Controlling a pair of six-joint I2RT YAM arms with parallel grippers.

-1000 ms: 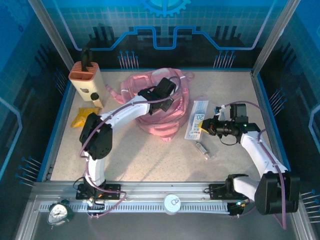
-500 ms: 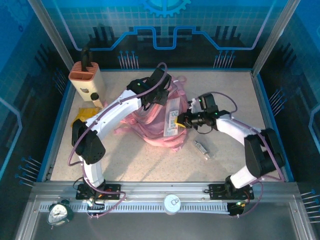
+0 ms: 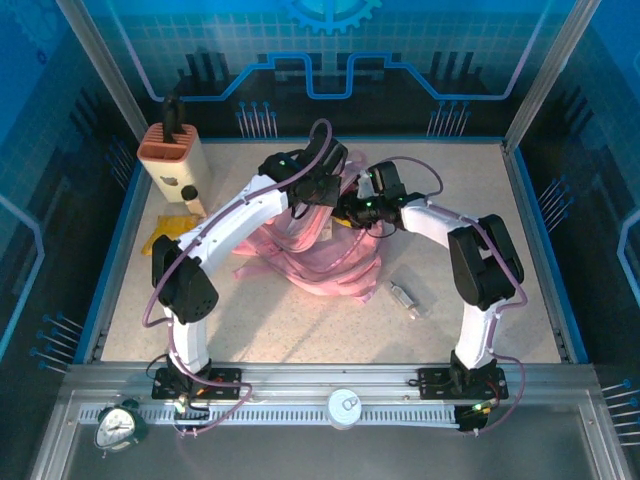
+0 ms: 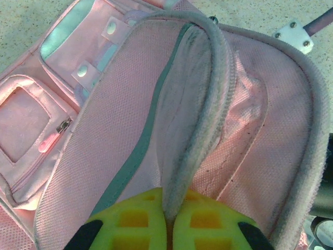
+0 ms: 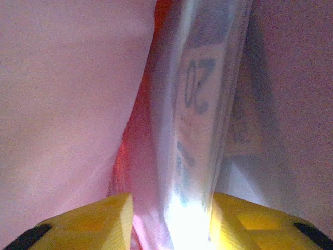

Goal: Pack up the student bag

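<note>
Standing apart at the bottom of the right wrist view, the jaws of the right gripper [image 5: 171,211] loosely flank a clear packet [image 5: 200,104], its long axis running straight ahead into the student bag [image 3: 330,265] at the top view's centre. The left gripper [image 4: 167,211] pinches its rim [image 4: 218,67]; both arms reach up-frame, wrists meeting.

student bag [image 3: 320,265] mid-table, knife block [image 3: 172,160] back left, vial [image 3: 408,298] right of bag, flat packet [image 5: 200,104] inside bag

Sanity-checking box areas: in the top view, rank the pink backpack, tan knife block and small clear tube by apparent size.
1. soft pink fabric backpack, though arms cover part of it
2. tan knife block
3. small clear tube
</note>
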